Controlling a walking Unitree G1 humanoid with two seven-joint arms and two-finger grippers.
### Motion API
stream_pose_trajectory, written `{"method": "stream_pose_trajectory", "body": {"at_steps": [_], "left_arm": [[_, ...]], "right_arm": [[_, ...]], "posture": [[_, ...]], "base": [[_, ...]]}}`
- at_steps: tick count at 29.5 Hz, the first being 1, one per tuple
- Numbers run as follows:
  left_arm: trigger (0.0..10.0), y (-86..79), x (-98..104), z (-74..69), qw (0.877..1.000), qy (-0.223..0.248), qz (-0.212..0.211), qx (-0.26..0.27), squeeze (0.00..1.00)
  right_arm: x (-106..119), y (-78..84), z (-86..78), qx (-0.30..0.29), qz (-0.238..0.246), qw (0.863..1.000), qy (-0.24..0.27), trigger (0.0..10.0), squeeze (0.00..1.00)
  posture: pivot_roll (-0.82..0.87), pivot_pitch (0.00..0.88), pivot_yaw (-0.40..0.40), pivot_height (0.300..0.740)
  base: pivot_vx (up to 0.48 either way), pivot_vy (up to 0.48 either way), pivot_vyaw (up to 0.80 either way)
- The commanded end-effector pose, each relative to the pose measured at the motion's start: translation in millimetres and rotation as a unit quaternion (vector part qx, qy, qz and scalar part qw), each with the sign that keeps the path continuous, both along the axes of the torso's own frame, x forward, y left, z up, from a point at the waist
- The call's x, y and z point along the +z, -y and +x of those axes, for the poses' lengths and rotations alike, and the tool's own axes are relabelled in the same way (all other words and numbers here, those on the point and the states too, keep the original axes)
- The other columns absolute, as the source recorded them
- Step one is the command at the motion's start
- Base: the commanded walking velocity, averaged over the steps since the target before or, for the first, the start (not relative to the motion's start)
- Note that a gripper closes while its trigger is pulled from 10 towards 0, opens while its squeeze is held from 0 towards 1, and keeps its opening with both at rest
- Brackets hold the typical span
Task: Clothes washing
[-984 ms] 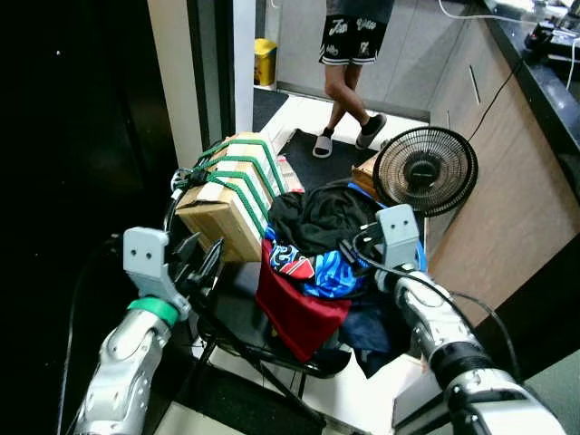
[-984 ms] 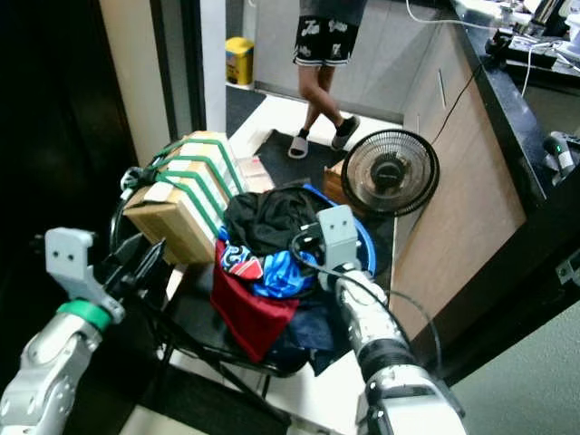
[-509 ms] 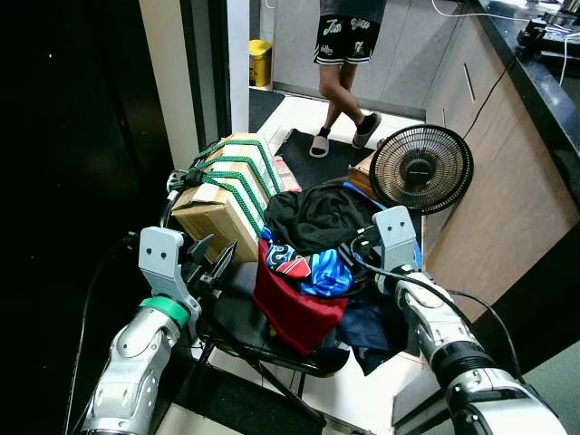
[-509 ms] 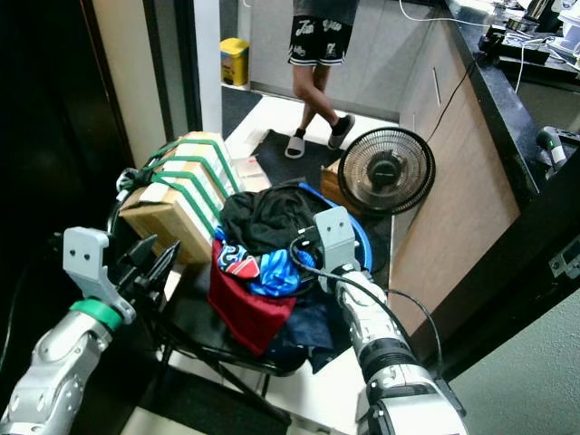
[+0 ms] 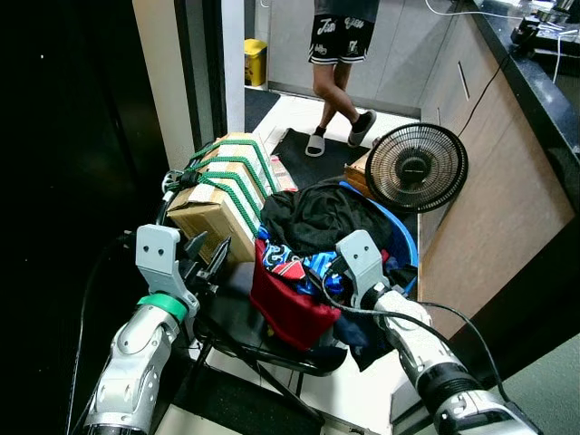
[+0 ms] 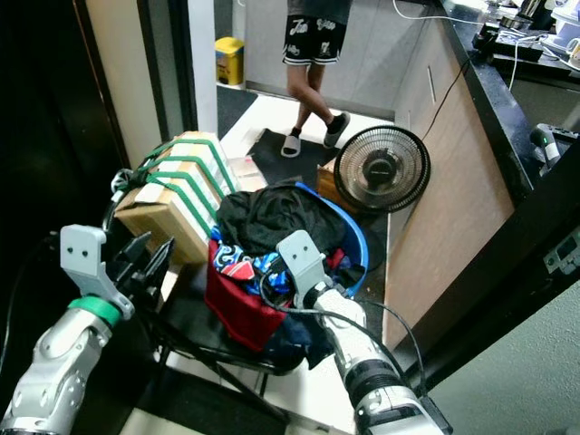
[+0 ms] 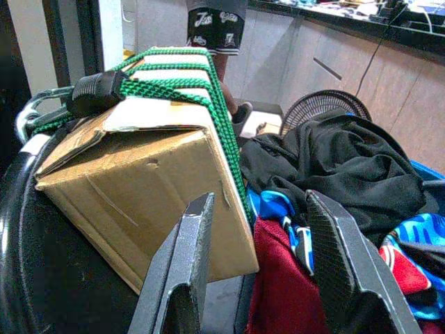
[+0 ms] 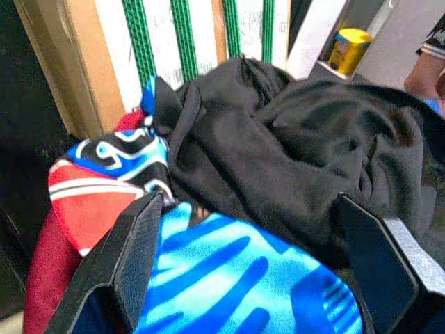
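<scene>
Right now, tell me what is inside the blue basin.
The blue basin holds a heap of clothes: a black garment on top, a blue patterned one and a red cloth spilling over the front. Whatever lies beneath is covered.

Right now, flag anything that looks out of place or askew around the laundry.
The clothes pile overflows the blue basin, and a red garment hangs over the front edge of the basin. The strapped cardboard box sits tilted beside them. The right gripper is open over the clothes.
</scene>
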State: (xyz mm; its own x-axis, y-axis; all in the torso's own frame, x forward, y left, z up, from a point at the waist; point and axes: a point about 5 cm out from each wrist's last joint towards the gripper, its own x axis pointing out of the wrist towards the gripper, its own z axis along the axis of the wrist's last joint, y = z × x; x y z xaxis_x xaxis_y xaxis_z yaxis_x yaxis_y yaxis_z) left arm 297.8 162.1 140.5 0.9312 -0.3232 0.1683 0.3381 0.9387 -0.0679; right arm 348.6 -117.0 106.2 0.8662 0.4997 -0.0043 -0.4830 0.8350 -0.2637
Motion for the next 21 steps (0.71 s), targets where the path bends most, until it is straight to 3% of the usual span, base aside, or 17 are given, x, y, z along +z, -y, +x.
{"method": "stream_pose_trajectory", "body": {"at_steps": [1, 3, 4, 5, 8, 9, 10, 17, 18, 19, 21], "left_arm": [[10.0, -0.1, -2.7, -0.9, 1.0, -0.003, -0.001, 0.002, 0.0], [10.0, 1.3, -1.8, -1.6, 1.0, -0.002, -0.003, -0.003, 0.0], [10.0, 1.3, -4.2, -3.1, 1.0, -0.006, -0.002, -0.006, 0.0], [10.0, 1.6, -6.8, -4.9, 1.0, -0.011, 0.002, -0.01, 0.0], [10.0, 2.0, -8.5, -6.1, 1.0, -0.015, 0.004, -0.013, 0.0], [10.0, 2.8, -9.1, -6.4, 1.0, -0.016, 0.007, -0.019, 0.0], [10.0, 4.5, -8.1, -5.6, 0.999, -0.016, 0.007, -0.031, 0.0], [10.0, 8.7, -7.3, -6.1, 0.998, -0.015, 0.016, -0.056, 0.0], [10.0, 9.2, -8.1, -6.8, 0.998, -0.016, 0.017, -0.057, 0.0], [10.0, 9.5, -8.8, -7.2, 0.998, -0.017, 0.017, -0.057, 0.0], [10.0, 9.9, -8.7, -7.2, 0.998, -0.016, 0.016, -0.057, 0.0]], "right_arm": [[-2.5, -1.5, -2.5, 0.002, 0.006, 1.0, 0.0, 8.8, 0.0], [-3.6, -6.5, -4.8, 0.022, -0.001, 1.0, 0.002, 4.7, 0.0], [-5.6, -8.0, -6.4, 0.027, -0.002, 1.0, 0.0, 4.7, 0.0], [-7.7, -9.2, -7.6, 0.029, -0.002, 1.0, -0.003, 3.7, 0.0], [-9.0, -10.0, -8.2, 0.029, -0.002, 1.0, -0.006, 3.7, 0.0], [-8.9, -10.8, -7.5, 0.027, -0.007, 1.0, -0.005, 5.0, 0.0], [-6.1, -10.6, -4.7, 0.021, -0.012, 1.0, -0.001, 10.0, 0.0], [1.5, -5.9, 2.5, -0.005, -0.008, 1.0, 0.01, 10.0, 0.0], [1.8, -5.0, 2.8, -0.008, 0.0, 1.0, 0.009, 10.0, 0.44], [1.4, -6.9, 1.7, 0.001, 0.018, 1.0, 0.003, 10.0, 1.0], [-0.8, -16.1, -2.9, 0.037, 0.039, 0.999, -0.008, 10.0, 1.0]], "posture": [[0.04, 0.013, -0.007, 0.74], [0.04, 0.012, -0.01, 0.74], [0.05, 0.006, -0.013, 0.74], [0.05, 0.001, -0.012, 0.74], [0.05, 0.001, -0.012, 0.74], [0.06, 0.0, -0.011, 0.74], [0.06, 0.0, -0.011, 0.74], [0.06, 0.0, -0.009, 0.74], [0.06, 0.0, -0.009, 0.74], [0.06, 0.0, -0.012, 0.74], [0.06, 0.0, -0.016, 0.74]], "base": [[0.0, 0.0, 0.0], [0.0, 0.0, 0.0], [0.0, 0.0, 0.0], [0.0, 0.0, 0.0], [0.0, 0.0, 0.0], [0.0, 0.0, 0.0], [0.0, 0.0, 0.0], [0.0, 0.0, 0.0], [0.0, 0.0, 0.0], [0.0, 0.0, 0.0], [0.0, 0.0, 0.0]]}}
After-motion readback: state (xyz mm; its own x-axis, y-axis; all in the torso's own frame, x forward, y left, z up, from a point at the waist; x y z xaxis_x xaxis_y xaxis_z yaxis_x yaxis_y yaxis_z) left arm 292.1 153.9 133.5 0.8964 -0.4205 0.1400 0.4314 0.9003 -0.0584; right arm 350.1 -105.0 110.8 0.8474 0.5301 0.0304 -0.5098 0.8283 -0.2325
